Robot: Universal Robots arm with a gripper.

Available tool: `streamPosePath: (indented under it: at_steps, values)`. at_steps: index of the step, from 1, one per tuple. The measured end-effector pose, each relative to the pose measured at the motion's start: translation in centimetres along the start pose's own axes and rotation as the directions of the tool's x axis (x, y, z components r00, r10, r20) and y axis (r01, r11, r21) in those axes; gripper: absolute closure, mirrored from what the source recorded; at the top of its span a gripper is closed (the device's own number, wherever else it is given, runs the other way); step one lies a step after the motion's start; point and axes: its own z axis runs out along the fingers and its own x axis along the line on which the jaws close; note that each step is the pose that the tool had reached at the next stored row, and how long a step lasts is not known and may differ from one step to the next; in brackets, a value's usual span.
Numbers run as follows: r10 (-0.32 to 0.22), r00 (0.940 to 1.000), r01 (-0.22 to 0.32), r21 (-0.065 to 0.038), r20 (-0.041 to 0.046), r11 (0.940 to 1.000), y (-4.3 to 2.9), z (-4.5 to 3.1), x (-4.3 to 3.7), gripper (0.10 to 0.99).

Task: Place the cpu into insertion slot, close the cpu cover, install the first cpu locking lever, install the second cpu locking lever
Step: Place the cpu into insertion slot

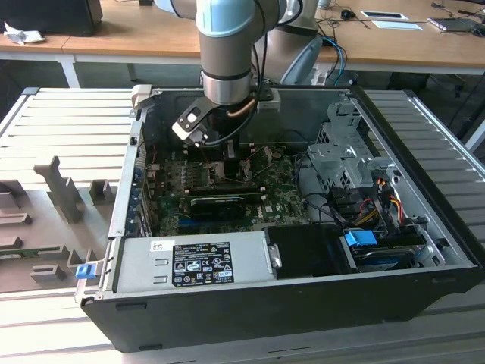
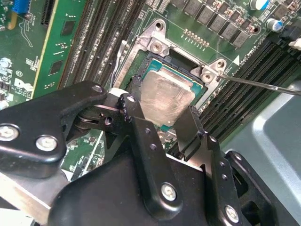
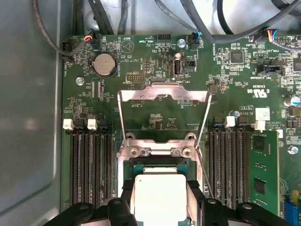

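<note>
My gripper is shut on the cpu. Its black fingers press on two opposite edges of the silver-grey chip. The chip sits level over the insertion slot, whose dark rim shows just past the chip's far edge. I cannot tell whether the chip rests in the socket or hovers just above it. The cpu cover is flipped open and stands back from the socket. A thin locking lever sticks out free beside the socket.
Black memory slots flank the socket on both sides, and a green card stands beside one bank. The open computer case encloses the board, with a power supply, cables and a drive cage around it.
</note>
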Motion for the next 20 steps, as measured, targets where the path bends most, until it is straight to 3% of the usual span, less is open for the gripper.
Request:
streamPosePath:
  at_steps: [8,11,16,17,18,19,20]
  values:
    - [0.0,1.0,0.0,0.001,0.0002,1.0,0.21,0.41,0.01,0.557]
    - [0.0,1.0,0.0,0.001,0.0,1.0,0.21,0.42,0.01,0.482]
    - [0.0,1.0,0.0,0.001,0.0002,1.0,0.26,-0.42,0.02,0.482]
    - [0.0,1.0,0.0,0.001,-0.0001,1.0,0.27,-0.47,0.02,0.502]
    - [0.0,1.0,0.0,0.002,0.0002,1.0,0.27,-0.6,0.01,0.627]
    - [0.0,1.0,0.0,0.001,0.0001,1.0,0.29,-0.71,0.02,0.808]
    - [0.0,1.0,0.0,0.002,0.0005,1.0,0.29,-0.76,0.02,0.867]
